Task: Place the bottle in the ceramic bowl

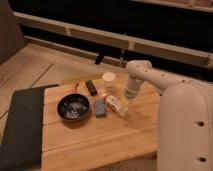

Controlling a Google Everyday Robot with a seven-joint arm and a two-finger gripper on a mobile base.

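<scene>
One bottle (114, 105) lies on its side on the table (100, 145), just right of one flat blue block (100, 108) and apart from the one ceramic bowl (63, 106). One white cup (108, 79) and one black bar (91, 87) sit behind. The single gripper (125, 102) hangs just beside the bottle; its grip state cannot be told.

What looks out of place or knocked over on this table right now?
Only the bottle: it lies on its side, angled, beside the flat blue object, while the cup stands upright. The tool hangs close by the bottle.
</scene>
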